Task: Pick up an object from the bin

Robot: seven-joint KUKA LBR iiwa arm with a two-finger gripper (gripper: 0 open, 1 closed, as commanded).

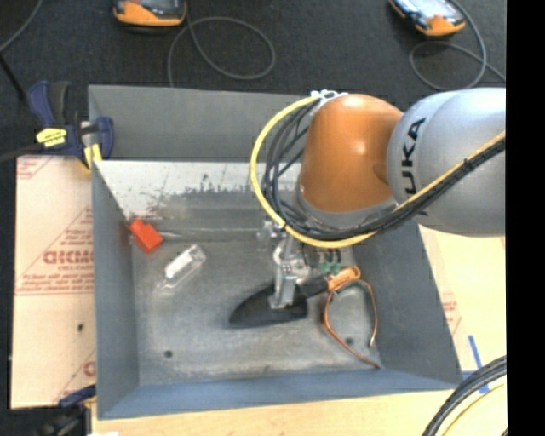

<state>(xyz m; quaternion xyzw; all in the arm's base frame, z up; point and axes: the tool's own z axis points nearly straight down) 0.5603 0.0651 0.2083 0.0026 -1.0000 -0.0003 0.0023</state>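
Orange and smooth, the arm's domed cover (345, 153) sits uppermost. Beneath it the metal gripper (285, 289) stands on a flat, matte black wedge (255, 313) mid-floor in the grey metal bin (119, 289); whether its jaws are apart or together I cannot tell. A thin orange wire loop (343, 276) lies right of the wedge. To its left and farther back lie a clear plastic piece (183, 264) and an orange block (146, 236).

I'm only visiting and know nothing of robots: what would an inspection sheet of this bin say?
Surface: grey metal bin, scuffed floor.
Job's things: flat black wedge mid-floor, under the tool.
Clutter: orange block and clear plastic piece, left, apart.
Grippers: tool down at the wedge; grip unclear.
Cables: yellow and black cables round the orange wrist cover; thin orange wire loop right of the tool.
Surroundings: dark floor, two orange devices at top.
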